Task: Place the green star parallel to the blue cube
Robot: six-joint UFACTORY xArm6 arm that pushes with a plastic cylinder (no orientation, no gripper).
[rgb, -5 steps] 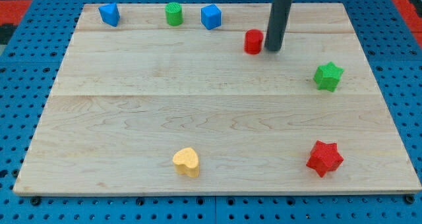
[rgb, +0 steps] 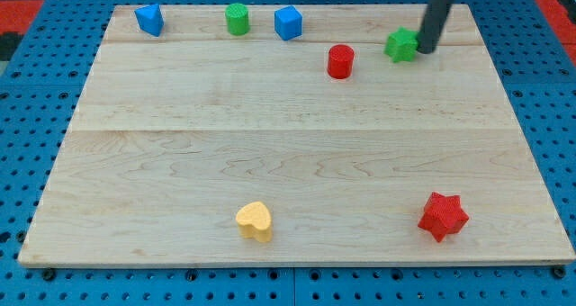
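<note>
The green star [rgb: 402, 45] sits near the wooden board's [rgb: 288, 153] top edge, my tip [rgb: 425, 50] touching its right side, holding nothing

Green star [rgb: 401, 45] lies near the desk's top edge, right of the blue cube [rgb: 288, 22].

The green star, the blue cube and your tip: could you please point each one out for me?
green star [rgb: 401, 45], camera view, middle of its top face.
blue cube [rgb: 288, 22], camera view, centre of the block.
my tip [rgb: 424, 49], camera view, very end of the rod, against the star's right side.
</note>
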